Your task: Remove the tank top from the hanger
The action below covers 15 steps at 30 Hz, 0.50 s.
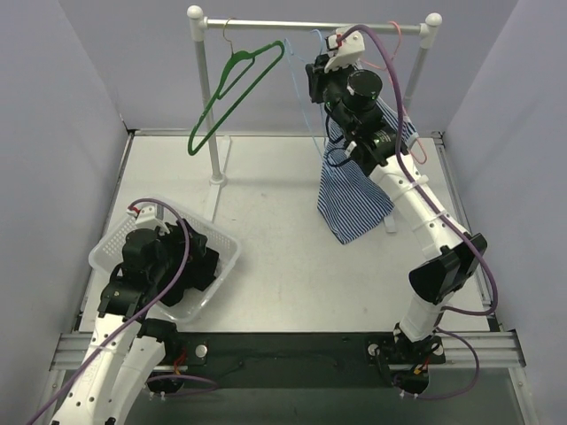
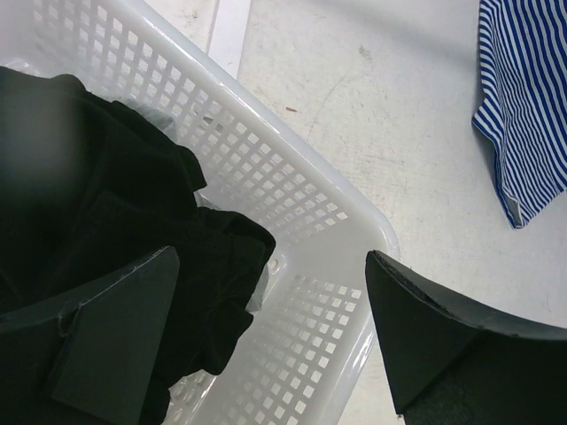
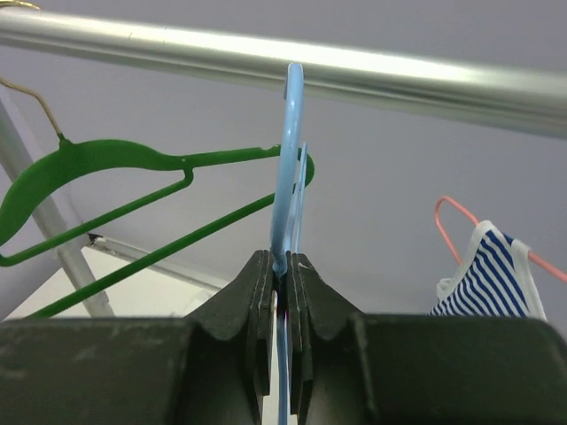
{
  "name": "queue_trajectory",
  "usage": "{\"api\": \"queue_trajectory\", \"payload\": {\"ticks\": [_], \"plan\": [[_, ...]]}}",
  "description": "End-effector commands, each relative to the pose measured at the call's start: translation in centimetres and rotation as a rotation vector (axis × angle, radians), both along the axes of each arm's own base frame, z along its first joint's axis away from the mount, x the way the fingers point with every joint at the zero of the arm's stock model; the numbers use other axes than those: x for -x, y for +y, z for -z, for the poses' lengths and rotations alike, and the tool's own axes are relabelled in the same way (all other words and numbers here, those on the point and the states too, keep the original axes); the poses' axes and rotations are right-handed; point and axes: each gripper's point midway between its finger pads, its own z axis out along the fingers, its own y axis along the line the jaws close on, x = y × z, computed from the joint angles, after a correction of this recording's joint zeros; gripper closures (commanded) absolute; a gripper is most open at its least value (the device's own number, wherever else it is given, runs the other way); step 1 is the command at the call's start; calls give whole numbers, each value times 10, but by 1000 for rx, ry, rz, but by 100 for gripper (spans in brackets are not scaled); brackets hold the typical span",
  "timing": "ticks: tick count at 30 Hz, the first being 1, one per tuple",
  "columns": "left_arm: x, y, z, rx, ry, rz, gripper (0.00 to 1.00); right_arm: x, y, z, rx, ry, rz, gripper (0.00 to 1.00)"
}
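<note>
Up at the rail, right gripper is clamped shut on the light blue hanger. It pinches the thin plastic just below where the hanger hooks over the metal rail. Green hanger is on the same rail, camera-left of the blue one. Striped tank top is on the other side, strap over a pink hanger, apart from the jaws. Top view: the top drapes down beside the right forearm toward the table. The hem looks like it reaches the surface, but I can't confirm contact. Left gripper is at near-left, jaws spread wide, hovering over the rim of the white basket, which holds a black garment.
</note>
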Motion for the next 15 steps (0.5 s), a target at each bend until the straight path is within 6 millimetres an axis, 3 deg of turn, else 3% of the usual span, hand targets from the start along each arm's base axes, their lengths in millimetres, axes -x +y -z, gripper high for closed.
{"api": "queue_trajectory", "payload": {"ticks": [1, 7, 15], "plan": [[-7, -8, -15, 12, -62, 47, 3, 3, -11, -64, -63, -180, 45, 100], [-7, -9, -15, 15, -64, 55, 3, -11, -17, -68, -42, -190, 107, 100], [-7, -10, -14, 13, -59, 57, 3, -36, -12, -52, -19, -144, 138, 100]]}}
